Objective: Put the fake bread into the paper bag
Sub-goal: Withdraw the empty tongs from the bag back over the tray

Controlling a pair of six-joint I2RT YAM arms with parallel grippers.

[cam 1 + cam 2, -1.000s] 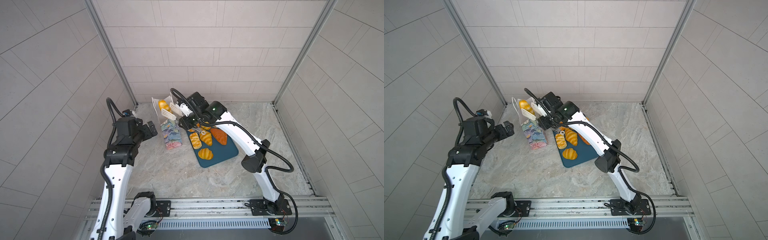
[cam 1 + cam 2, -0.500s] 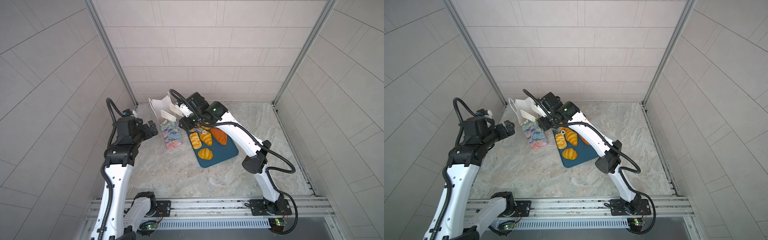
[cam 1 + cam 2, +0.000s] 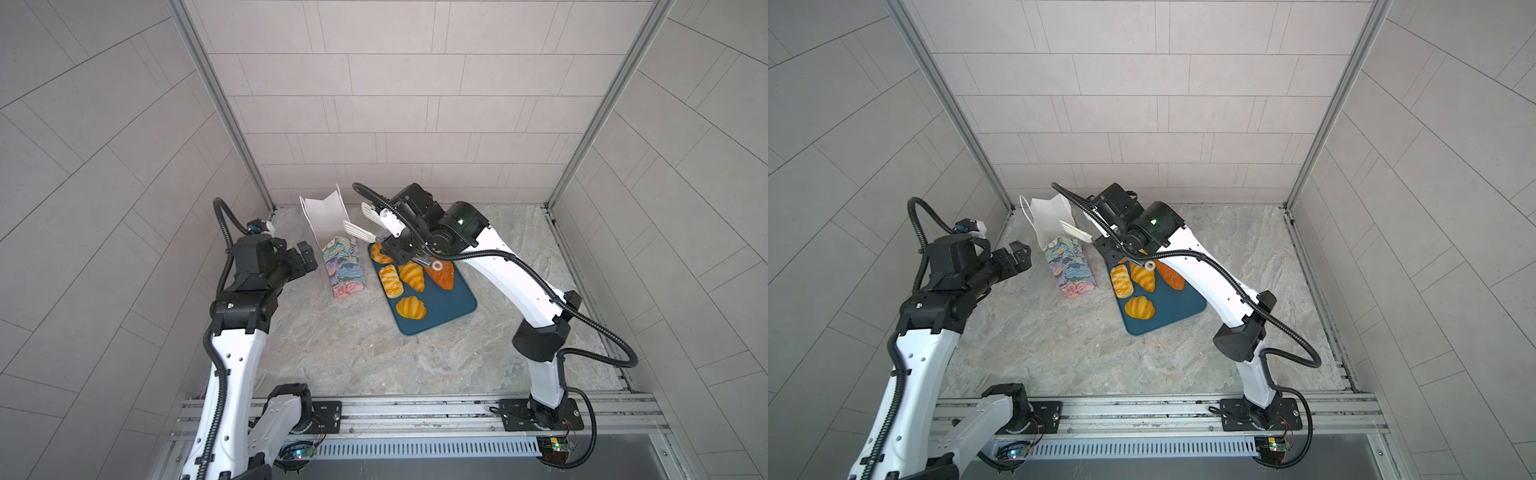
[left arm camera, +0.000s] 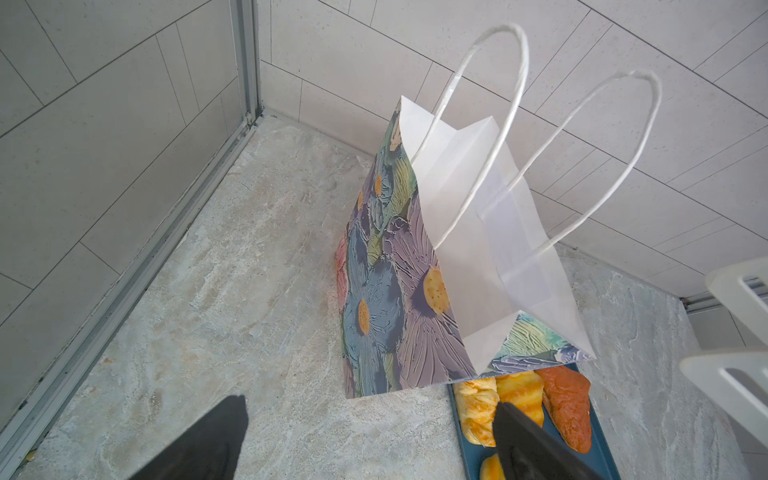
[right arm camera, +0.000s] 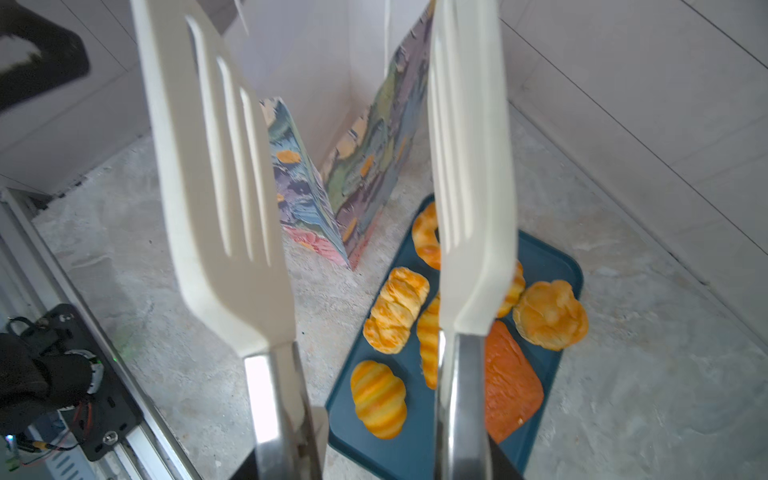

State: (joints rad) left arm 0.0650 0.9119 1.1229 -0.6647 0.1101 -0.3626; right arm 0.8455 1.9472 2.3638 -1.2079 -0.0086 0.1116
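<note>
The right gripper [image 3: 400, 245] is clamping the metal handles of the white tongs [image 3: 360, 230]. The two slotted blades are standing apart with nothing between them. They are hanging just beside the open mouth of the paper bag [image 3: 345, 272], on its tray side, and above the far end of the dark teal tray [image 3: 451, 309].

The fake bread [image 5: 397, 309] is lying on that tray, below and slightly in front of the blades. A ring, a striped roll, a croissant, a round bun and a darker orange-brown piece are showing in both top views. The right wrist view is showing at least one more, partly hidden behind a blade.

The bag is standing upright on the tabletop [image 3: 357, 357] with its white inside and cord handles showing. Its base is sitting just beside the tray's left edge, and the back wall is rising close behind it. Its inner bottom is hidden.

The left gripper [image 3: 302, 261] is hovering empty with its jaws wide apart, facing the bag's left side across a narrow gap. In front of bag and tray, bare tabletop is stretching to the front rail.
</note>
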